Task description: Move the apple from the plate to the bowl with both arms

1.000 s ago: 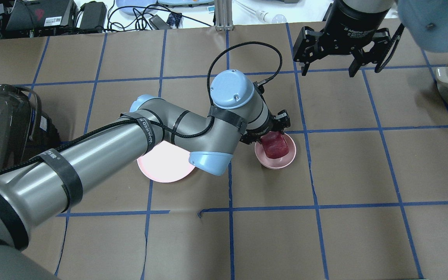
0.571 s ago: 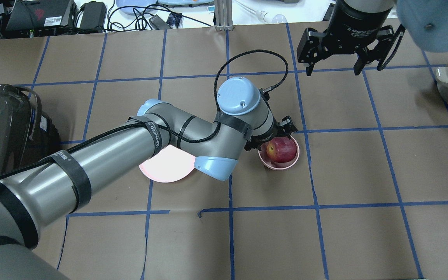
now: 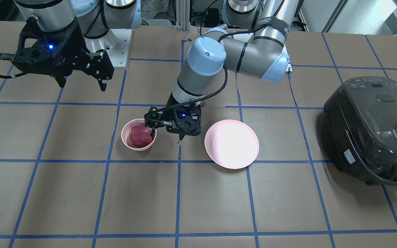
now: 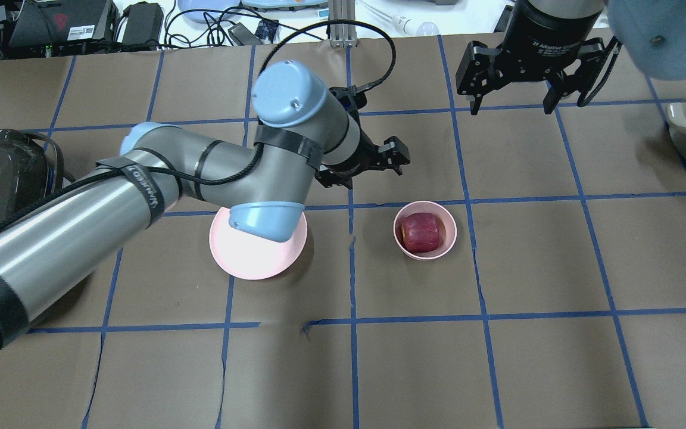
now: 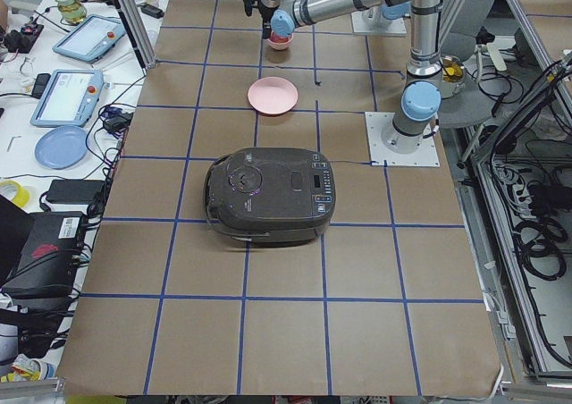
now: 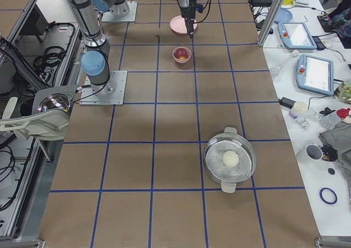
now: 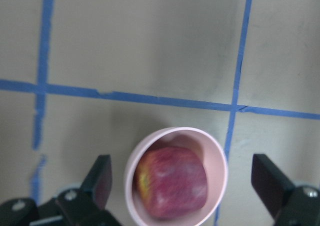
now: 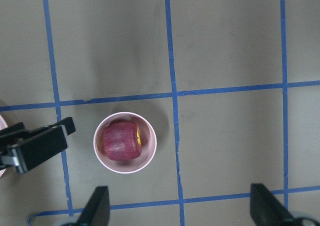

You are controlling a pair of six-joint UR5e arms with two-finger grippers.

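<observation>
The dark red apple [image 4: 420, 232] lies in the small pink bowl [image 4: 447, 238], its yellowish patch showing in the left wrist view [image 7: 144, 177]. The pink plate [image 4: 248, 262] is empty, partly hidden under my left arm's elbow. My left gripper [image 4: 361, 170] is open and empty, raised above the table just beyond the bowl; in the front view it [image 3: 165, 134] hangs beside the bowl [image 3: 126, 136]. My right gripper [image 4: 513, 107] is open and empty, high above the far right of the table. The right wrist view shows the apple [image 8: 120, 141] in the bowl [image 8: 150, 153].
A dark rice cooker [image 3: 370, 131] stands at the table's end on my left side. A metal pot [image 6: 230, 160] with a pale round thing in it stands at the table's right end. Brown paper with a blue tape grid covers the table.
My left gripper has let go of the apple in the bowl, opened, and lifted away toward the table's far side. The right gripper has barely moved.
</observation>
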